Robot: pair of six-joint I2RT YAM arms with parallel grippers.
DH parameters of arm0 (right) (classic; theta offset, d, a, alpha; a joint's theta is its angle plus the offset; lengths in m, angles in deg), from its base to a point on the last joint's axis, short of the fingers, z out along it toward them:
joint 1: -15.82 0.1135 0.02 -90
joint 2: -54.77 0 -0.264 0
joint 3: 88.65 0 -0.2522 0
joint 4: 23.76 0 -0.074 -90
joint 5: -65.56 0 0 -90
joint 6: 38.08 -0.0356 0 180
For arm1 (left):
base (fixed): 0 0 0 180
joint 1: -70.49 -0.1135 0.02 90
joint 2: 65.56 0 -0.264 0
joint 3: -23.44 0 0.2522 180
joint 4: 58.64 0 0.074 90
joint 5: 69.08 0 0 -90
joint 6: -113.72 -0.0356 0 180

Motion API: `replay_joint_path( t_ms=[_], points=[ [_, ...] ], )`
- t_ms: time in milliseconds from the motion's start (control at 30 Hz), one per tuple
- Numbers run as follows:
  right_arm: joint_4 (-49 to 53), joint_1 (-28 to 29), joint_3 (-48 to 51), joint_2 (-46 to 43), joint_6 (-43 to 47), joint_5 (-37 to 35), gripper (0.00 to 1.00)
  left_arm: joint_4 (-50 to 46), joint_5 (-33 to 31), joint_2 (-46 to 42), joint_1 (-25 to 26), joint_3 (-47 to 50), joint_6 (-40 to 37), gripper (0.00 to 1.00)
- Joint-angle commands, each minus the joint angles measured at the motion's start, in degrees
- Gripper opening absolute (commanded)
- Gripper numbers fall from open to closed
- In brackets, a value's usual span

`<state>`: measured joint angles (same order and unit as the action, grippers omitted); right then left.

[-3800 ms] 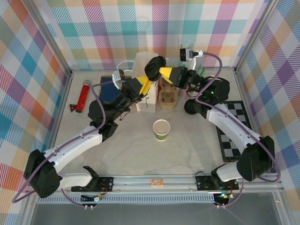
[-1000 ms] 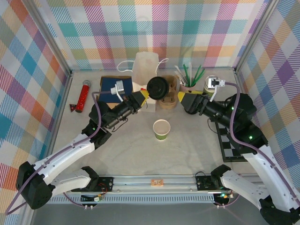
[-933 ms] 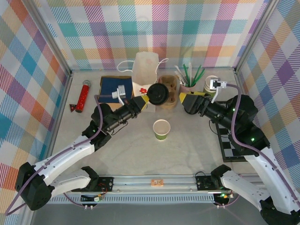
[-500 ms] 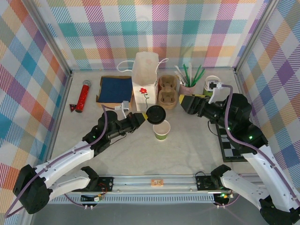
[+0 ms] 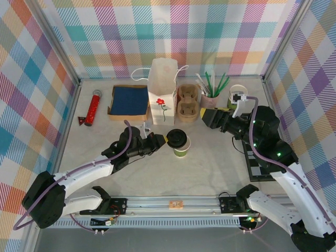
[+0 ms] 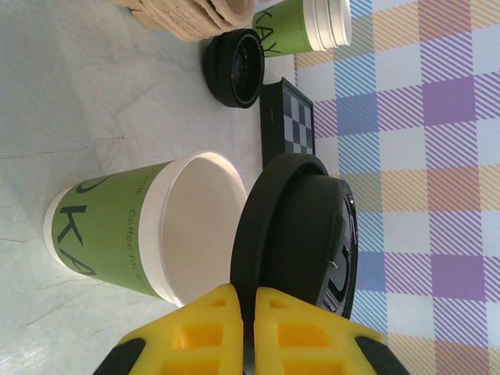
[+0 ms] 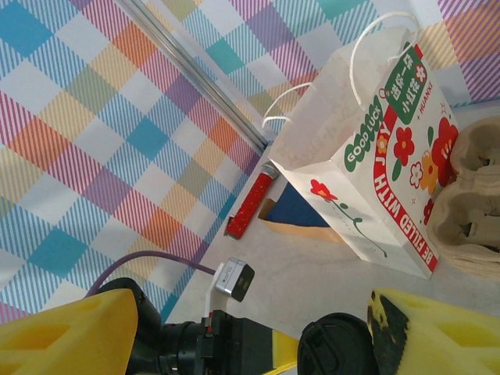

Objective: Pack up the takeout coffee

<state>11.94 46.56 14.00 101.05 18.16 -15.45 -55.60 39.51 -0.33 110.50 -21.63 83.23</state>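
Yellow-tipped, the left gripper point(image 6: 248, 303) pinches the rim of the black plastic lid point(image 6: 301, 234), its jaws pressed almost together with only the lid's thin edge between them. The lid hangs just over the open mouth of the green paper cup point(image 6: 125, 230). From the left wrist it overlaps the cup's white rim, and whether the two touch cannot be told. From above, the lid hides most of the cup's mouth, leaving a crescent of rim on the right. The cup stands upright on the table point(image 5: 210, 168), near the middle, in front of the white paper bag point(image 5: 161, 94) and apart from it. The right gripper point(image 5: 206, 116) hovers to the cup's right with its jaws wide apart and nothing between them. Beyond the cup lie a loose black lid point(image 6: 234, 66) and a cardboard cup carrier point(image 5: 188, 102), cut off at the top of the left wrist view. The stack of green cups point(image 5: 237, 93) is partly covered by the right wrist, and the checkerboard point(image 5: 257, 163) lies largely under that arm.
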Motion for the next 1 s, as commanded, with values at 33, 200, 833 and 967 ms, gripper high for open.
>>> replay_joint_path(
  t_ms=[33,200,833,967],
  points=[
    [-2.33,-0.4,0.72,-0.23,0.63,-0.03,0.77,2.85,1.25,1.58,0.67,0.19,-1.26,0.09],
    [-2.14,-0.61,0.89,-0.45,0.59,-0.2,0.76,4.06,1.84,3.31,0.66,0.11,-1.23,0.09],
    [-3.28,-0.86,2.64,-1.81,-0.17,-0.73,0.75,-5.54,-0.18,4.61,1.78,-4.28,-7.52,0.08],
    [-3.69,-0.93,2.94,-1.96,-0.46,-0.64,0.75,-9.53,-1.0,4.45,1.87,-5.9,-9.27,0.08]
  ],
)
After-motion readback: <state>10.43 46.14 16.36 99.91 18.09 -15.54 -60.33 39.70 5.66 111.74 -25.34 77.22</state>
